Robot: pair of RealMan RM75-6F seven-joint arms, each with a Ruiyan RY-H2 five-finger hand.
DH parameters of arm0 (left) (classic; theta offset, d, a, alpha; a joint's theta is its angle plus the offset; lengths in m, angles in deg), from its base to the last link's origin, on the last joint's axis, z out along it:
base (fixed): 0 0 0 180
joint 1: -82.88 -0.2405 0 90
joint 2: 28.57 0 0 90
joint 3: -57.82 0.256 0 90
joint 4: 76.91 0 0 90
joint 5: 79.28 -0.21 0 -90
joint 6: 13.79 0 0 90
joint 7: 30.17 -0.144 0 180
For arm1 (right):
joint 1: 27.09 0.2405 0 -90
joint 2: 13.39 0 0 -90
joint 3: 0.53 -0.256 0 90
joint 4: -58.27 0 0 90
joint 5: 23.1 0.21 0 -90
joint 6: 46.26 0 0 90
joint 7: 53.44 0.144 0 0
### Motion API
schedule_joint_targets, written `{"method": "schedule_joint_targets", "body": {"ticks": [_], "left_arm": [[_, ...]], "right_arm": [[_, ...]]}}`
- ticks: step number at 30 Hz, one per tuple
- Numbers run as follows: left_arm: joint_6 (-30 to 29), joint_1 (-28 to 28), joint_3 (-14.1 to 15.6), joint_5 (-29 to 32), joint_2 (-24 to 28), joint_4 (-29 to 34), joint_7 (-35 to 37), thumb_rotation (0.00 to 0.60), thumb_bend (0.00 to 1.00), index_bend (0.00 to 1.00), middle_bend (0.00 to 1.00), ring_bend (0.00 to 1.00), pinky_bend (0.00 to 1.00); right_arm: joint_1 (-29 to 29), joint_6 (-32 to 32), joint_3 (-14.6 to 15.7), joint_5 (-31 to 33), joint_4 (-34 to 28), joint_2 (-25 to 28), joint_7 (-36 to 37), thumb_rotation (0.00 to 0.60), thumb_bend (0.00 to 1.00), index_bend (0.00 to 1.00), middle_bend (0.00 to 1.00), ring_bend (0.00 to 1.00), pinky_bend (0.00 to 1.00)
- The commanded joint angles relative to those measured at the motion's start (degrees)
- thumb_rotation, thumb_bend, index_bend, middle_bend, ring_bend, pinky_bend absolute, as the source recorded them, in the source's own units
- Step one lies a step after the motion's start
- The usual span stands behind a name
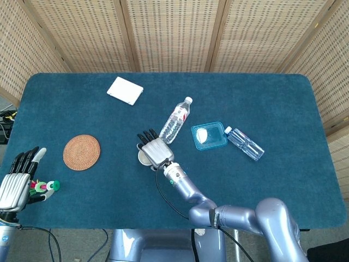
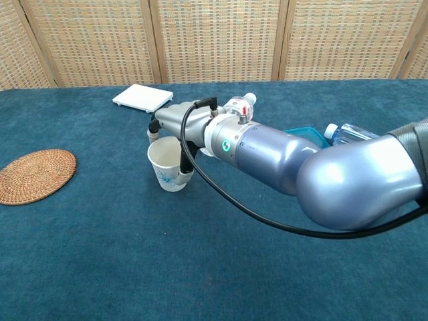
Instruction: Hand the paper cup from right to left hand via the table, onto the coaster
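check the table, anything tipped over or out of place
Two water bottles lie on their sides: one beside the right hand, one right of the blue tray. The paper cup stands upright in that hand's fingers. Nothing looks spilled.

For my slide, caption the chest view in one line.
Right hand holds the paper cup upright on the blue table, right of the woven coaster.
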Motion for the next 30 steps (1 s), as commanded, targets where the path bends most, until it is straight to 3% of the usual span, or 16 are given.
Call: {"method": "schedule_joint_targets", "body": {"ticks": [1,6,14,21,26,30], "left_arm": [[0.0,0.0,0.0,0.0,0.0,0.0,-0.1,0.600,0.01,0.00,0.00,0.00,0.00],[0.0,0.1,0.3,-0.5,-0.1,0.3,-0.4,0.600,0.01,0.00,0.00,0.00,0.00],[-0.5,0.0,0.7,-1.5,-0.3,0.8,-1.6,0.600,0.01,0.00,0.00,0.00,0.00],[-1.5,-0.2,1.1,-2.6,-0.4,1.4,-2.9,0.600,0.01,0.00,0.00,0.00,0.00],[-1.9,-0.4,1.4,-3.3,-0.5,1.8,-4.0,0.600,0.01,0.00,0.00,0.00,0.00],[-2.1,-0.4,1.7,-3.8,-0.8,2.0,-5.1,0.600,0.01,0.00,0.00,0.00,0.00]], "right_arm": [[-0.4,0.6,0.4,-0.4,0.0,0.1,0.1,0.600,0.08,0.19,0.00,0.00,0.00],[-2.3,3.6,1.7,-1.5,-3.2,2.2,-1.0,0.600,0.08,0.13,0.00,0.00,0.00],[-10.3,14.1,5.8,-5.3,-18.0,12.8,-3.8,0.600,0.08,0.07,0.00,0.00,0.00],[-21.1,25.3,12.7,-12.1,-30.2,23.8,-1.3,0.600,0.08,0.02,0.00,0.00,0.00],[-27.7,31.8,17.0,-18.2,-31.9,28.7,4.2,0.600,0.08,0.00,0.00,0.00,0.00],[-34.1,37.1,20.8,-23.0,-29.4,31.4,10.5,0.600,0.08,0.00,0.00,0.00,0.00]]}}
